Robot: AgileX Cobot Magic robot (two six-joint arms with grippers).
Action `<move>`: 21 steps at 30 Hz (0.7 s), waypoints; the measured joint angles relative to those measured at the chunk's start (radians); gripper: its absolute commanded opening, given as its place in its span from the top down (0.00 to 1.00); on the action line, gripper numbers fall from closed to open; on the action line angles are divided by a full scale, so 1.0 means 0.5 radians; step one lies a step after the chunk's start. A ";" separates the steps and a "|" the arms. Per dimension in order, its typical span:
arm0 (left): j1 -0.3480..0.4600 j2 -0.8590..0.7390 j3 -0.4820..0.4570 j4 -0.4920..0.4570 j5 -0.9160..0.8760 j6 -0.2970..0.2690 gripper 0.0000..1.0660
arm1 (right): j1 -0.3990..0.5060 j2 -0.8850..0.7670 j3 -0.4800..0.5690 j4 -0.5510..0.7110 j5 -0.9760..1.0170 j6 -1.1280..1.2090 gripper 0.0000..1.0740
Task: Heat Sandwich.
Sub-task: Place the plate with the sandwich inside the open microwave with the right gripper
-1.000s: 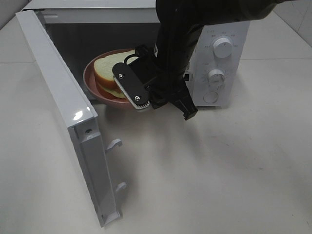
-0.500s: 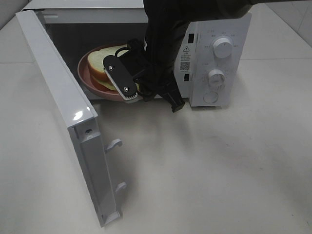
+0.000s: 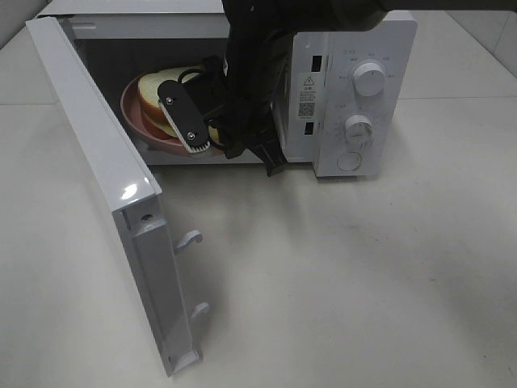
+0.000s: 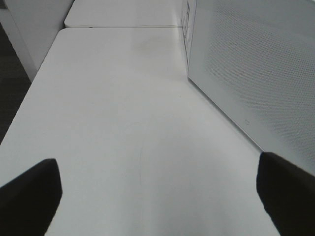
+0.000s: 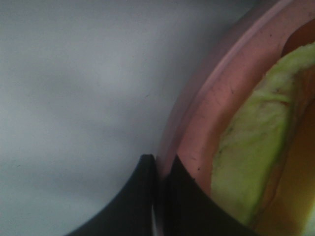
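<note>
Sandwich (image 3: 153,91), white bread with green filling, looked soft, crushable; right pincer (image 5: 158,163) pinched rim of round pink plate (image 5: 216,98) instead; left pincer (image 4: 157,184) gaped.

There is one white microwave oven (image 3: 347,48) with two round white knobs (image 3: 369,78), one round pink plate (image 3: 129,113) and one white-bread sandwich (image 3: 152,86).

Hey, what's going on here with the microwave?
The right gripper, fingers shut on the rim of the pink plate, holds the plate and its sandwich inside the open microwave. The door stands wide open. The left gripper hangs open over the table beside the door, holding nothing.
</note>
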 measured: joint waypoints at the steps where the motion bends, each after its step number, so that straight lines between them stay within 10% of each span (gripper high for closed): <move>1: 0.000 0.000 0.000 0.000 0.000 0.000 0.05 | 0.000 0.012 -0.018 0.000 0.006 0.004 1.00; 21: 0.000 0.000 0.000 0.000 0.000 0.000 0.05 | -0.004 0.292 -0.346 -0.012 0.080 0.100 1.00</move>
